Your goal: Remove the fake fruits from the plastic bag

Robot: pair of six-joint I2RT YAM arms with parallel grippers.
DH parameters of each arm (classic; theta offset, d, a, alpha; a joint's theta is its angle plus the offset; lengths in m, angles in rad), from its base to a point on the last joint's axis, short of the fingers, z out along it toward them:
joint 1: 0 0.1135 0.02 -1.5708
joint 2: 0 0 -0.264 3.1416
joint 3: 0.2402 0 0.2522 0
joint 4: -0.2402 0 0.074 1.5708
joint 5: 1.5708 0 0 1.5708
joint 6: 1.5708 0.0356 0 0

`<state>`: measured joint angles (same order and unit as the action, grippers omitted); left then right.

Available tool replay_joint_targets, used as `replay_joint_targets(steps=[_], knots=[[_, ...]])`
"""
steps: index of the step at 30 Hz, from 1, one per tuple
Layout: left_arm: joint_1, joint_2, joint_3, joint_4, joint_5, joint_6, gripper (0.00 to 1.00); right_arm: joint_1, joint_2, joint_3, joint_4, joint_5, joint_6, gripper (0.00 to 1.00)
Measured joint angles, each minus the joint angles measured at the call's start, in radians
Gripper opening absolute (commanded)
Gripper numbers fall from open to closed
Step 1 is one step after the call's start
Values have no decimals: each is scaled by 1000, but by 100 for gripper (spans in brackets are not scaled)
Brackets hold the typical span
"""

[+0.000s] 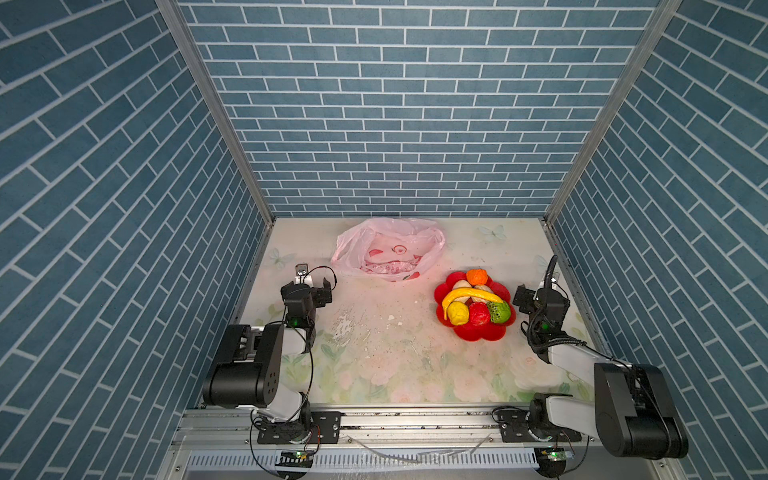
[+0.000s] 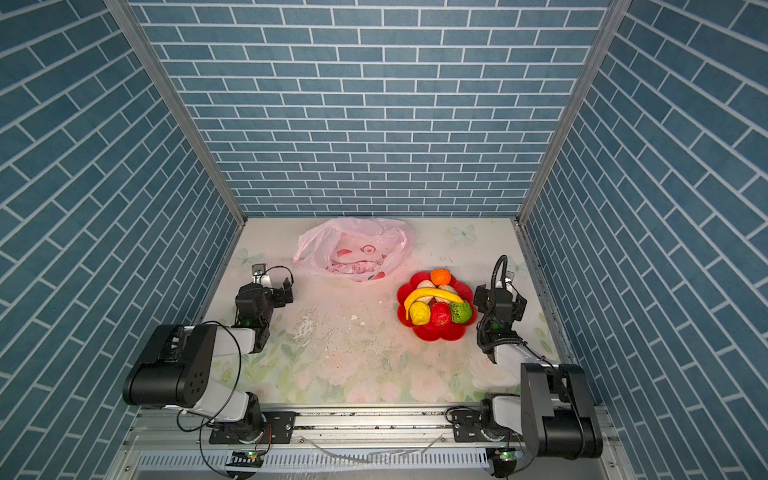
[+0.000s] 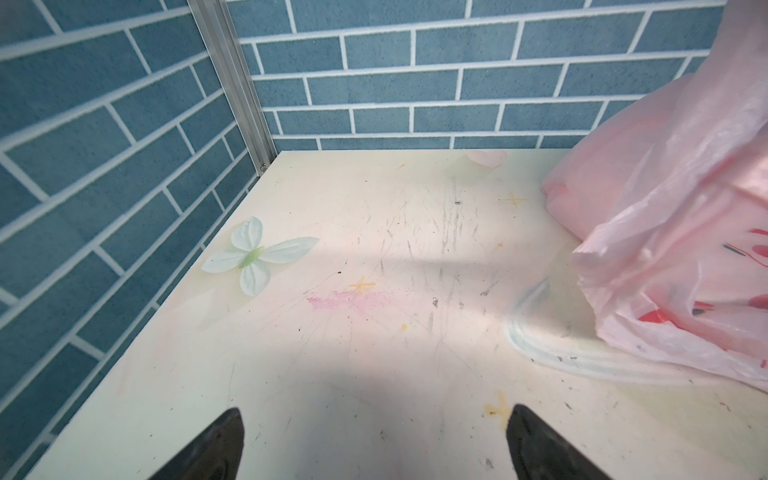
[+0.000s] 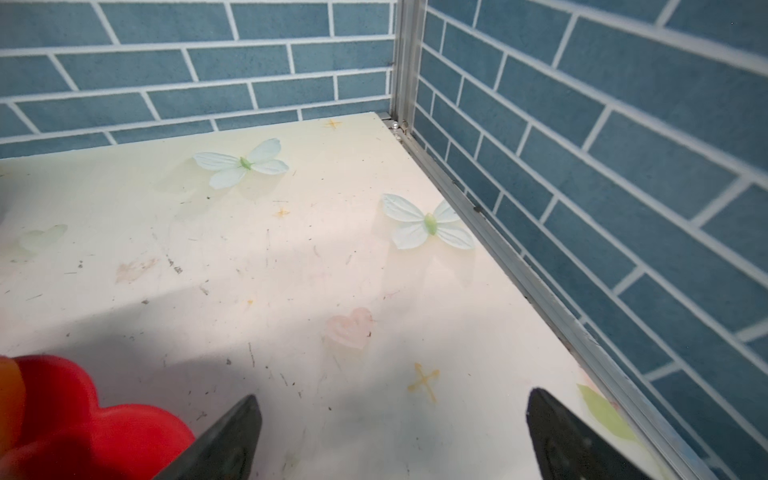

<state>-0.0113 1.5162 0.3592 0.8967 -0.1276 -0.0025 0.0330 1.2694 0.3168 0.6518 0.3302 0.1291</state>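
The pink plastic bag (image 1: pixel 388 249) (image 2: pixel 353 249) lies crumpled at the back middle with its mouth open; only its red prints show inside. The fake fruits are piled in a red flower-shaped dish (image 1: pixel 446 322) at the right: an orange one (image 1: pixel 476 276), a cream one (image 1: pixel 460 286), a banana (image 1: pixel 469 296), a yellow one (image 1: pixel 457 312), a red one (image 1: pixel 479 314) and a green one (image 1: pixel 499 311). My left gripper (image 1: pixel 309 286) (image 3: pixel 374 415) stands open and empty, left of the bag (image 3: pixel 673 249). My right gripper (image 1: pixel 540 293) (image 4: pixel 390 399) is open and empty, right of the dish (image 4: pixel 83 415).
The floral tabletop (image 1: pixel 386 357) is scuffed, with small white crumbs near the middle. Blue brick walls close in the back and both sides, with metal rails (image 4: pixel 519 270) at the corners. Printed butterflies (image 4: pixel 428 222) mark the mat.
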Motion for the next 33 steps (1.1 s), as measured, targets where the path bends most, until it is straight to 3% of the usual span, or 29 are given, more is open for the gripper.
replay_joint_targets(steps=[12,33], knots=[[0,0,0,0,2,0,99,-43,157,0,196,-127,-8,99],[0,0,0,0,2,0,99,-99,250,0,283,-234,-4,99]])
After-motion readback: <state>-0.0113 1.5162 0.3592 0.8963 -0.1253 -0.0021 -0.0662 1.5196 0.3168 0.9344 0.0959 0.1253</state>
